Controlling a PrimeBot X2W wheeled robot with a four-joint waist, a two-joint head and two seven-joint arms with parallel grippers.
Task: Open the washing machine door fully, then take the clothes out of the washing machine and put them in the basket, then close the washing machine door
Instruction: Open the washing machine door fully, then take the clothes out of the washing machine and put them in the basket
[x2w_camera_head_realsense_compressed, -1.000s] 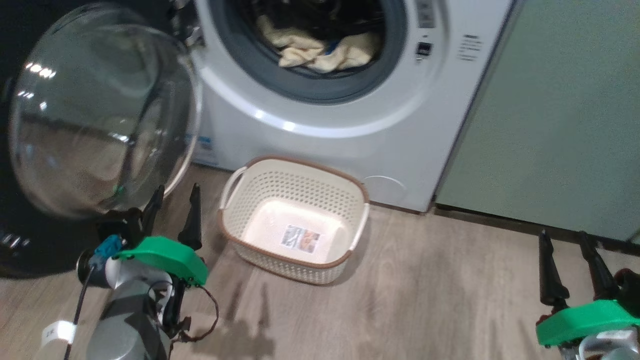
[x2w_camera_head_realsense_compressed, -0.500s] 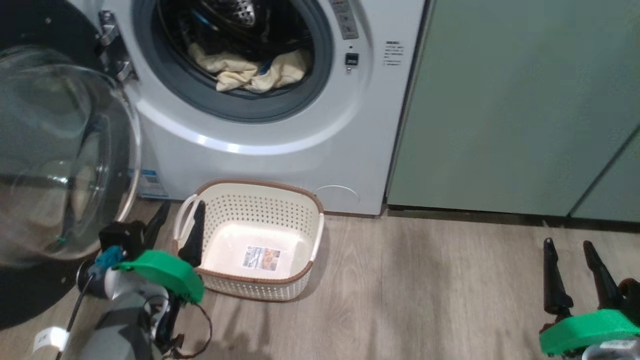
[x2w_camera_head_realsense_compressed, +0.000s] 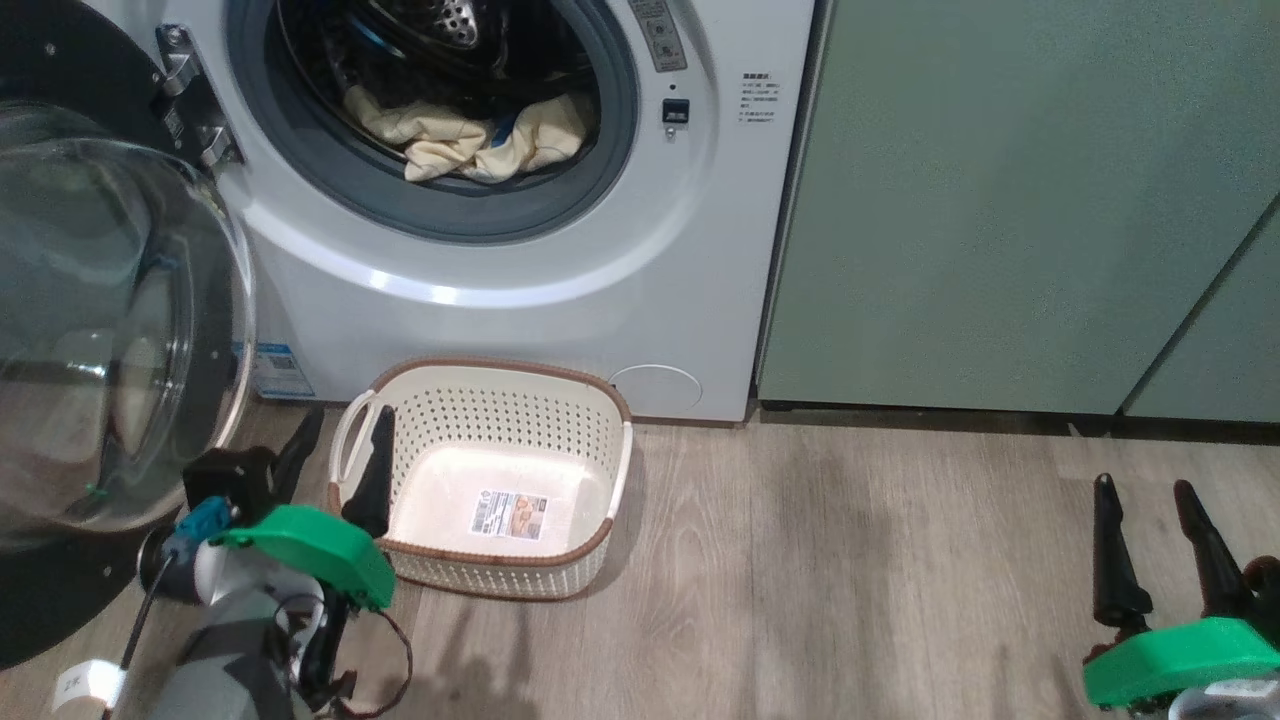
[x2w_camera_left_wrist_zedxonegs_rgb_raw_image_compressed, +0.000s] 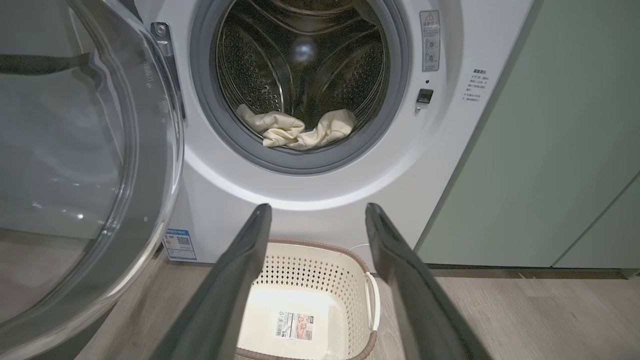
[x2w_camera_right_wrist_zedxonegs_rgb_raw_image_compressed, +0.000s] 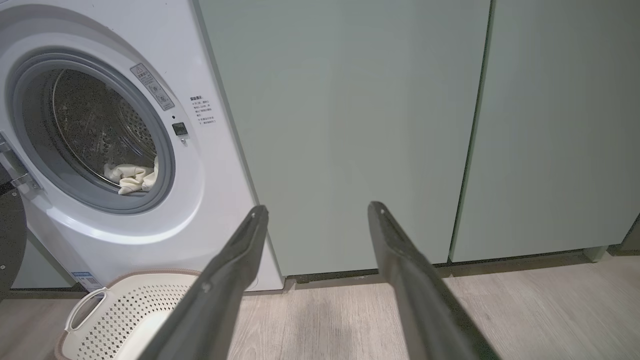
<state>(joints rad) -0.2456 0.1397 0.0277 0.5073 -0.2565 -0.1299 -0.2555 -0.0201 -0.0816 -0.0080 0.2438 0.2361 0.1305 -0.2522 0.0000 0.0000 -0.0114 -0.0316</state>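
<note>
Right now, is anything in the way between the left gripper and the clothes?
Nothing I can see. The door is swung off to the side, the open left gripper points at the washer's open mouth, and the clothes lie just inside. The basket sits lower, on the floor.

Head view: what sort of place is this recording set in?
Probably a home laundry nook: a white front-loading washing machine with clothes inside, sage-green cabinet doors beside it, and a perforated laundry basket on the wood-look floor.
</note>
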